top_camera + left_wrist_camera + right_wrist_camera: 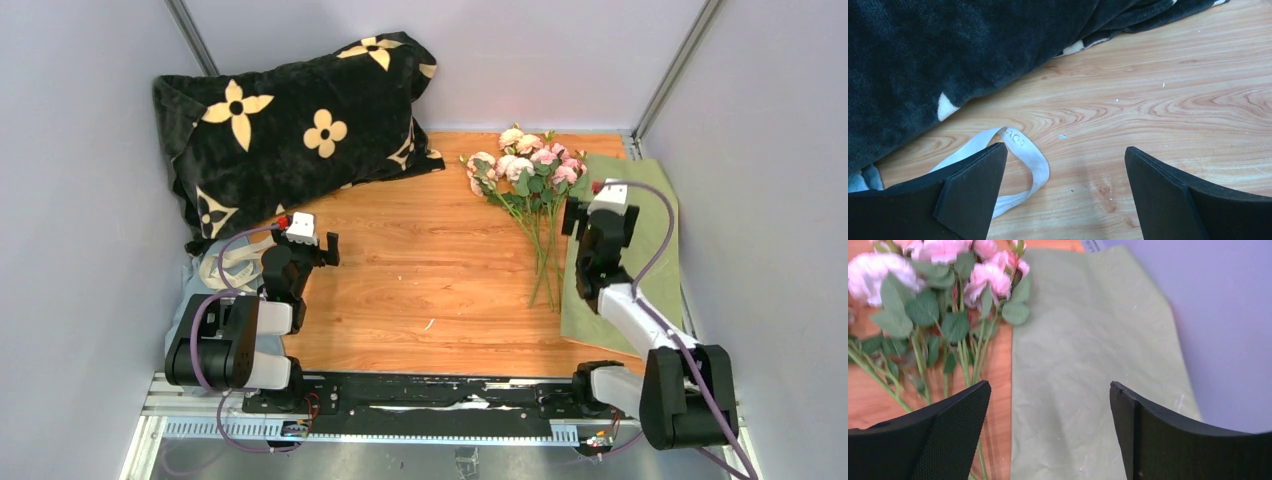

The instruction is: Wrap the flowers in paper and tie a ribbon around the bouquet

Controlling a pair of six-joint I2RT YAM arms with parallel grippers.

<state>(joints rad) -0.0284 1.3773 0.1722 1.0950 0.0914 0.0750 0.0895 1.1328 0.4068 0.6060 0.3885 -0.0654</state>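
L gripper (1063,160) jaws wide apart, empty, low over ribbon (1034,162) by the pillow (290,120) — prob. staged for pickup. Flowers (530,170) lie right of mid-table, leaves overlapping the green paper (1083,355); R gripper (1049,395) also spread, over that edge — likely to grab the sheet.

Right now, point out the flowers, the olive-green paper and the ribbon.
flowers (528,162), top view, on the pink and cream blooms.
olive-green paper (1083,365), right wrist view, on the bare middle of the sheet.
ribbon (1034,156), left wrist view, on the loop's right bend.
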